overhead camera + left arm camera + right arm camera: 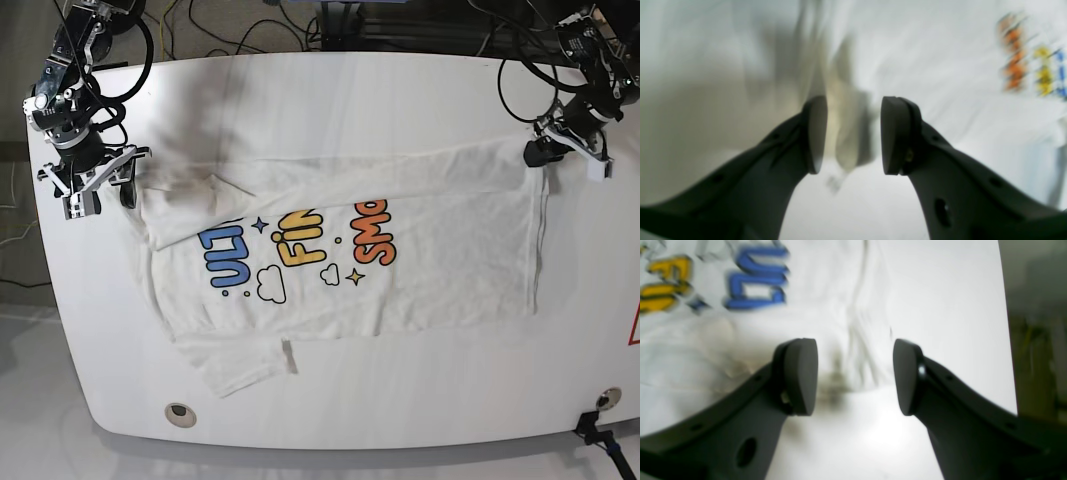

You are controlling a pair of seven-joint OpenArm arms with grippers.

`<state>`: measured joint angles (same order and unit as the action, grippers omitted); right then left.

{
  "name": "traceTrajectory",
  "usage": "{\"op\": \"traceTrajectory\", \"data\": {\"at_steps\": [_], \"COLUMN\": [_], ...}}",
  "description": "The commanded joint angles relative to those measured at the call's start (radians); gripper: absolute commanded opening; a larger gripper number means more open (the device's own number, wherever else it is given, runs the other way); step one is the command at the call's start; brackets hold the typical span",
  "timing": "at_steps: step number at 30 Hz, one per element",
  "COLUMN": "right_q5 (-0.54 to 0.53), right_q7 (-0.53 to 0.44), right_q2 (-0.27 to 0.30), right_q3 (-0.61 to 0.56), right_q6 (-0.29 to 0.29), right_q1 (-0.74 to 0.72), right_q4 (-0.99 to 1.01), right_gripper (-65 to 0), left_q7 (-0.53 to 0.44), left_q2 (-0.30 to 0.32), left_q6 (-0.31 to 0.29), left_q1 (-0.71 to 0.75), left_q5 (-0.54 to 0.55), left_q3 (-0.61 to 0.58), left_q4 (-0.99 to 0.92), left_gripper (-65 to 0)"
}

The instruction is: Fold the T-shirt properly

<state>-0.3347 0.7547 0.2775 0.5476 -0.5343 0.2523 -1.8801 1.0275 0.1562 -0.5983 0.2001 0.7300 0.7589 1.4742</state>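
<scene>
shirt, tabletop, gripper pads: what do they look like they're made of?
T-shirt: soft white knit, likely cotton; it creases and drapes, with a flat matte print. Table: smooth white board, slightly glossy, probably laminate; it shows glare. Left gripper pads: dark matte, likely rubber or plastic.

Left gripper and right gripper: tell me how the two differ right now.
The left gripper hovers at the hem end of the white printed T-shirt; the right gripper hovers at the collar end. The left looks down on orange letters, the right on blue ones. Both stand open, holding nothing.
</scene>
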Motion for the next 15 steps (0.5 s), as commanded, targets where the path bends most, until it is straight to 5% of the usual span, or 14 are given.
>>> {"op": "traceTrajectory", "data": {"at_steps": [1,15], "right_q5": [-0.018,-0.012], "right_q7": [-0.033,-0.028], "right_q2": [0.011,0.01], "right_q3": [0.026,0.074], "right_q6": [-0.007,0.0], "right_q1": [0.008,0.067], "right_q4": [-0.047,-0.09], "right_gripper": [-30.9,-31.1], "left_q7": [-0.027,-0.014], "left_q2": [0.015,0.043], "left_q6": [-0.009,-0.013], "left_q1": [-0.006,0.039], "left_q5": [0.049,0.095], "left_q3": [0.005,-0.009], "left_q4": [0.025,0.017], "left_gripper": [-40.4,-40.5]}}
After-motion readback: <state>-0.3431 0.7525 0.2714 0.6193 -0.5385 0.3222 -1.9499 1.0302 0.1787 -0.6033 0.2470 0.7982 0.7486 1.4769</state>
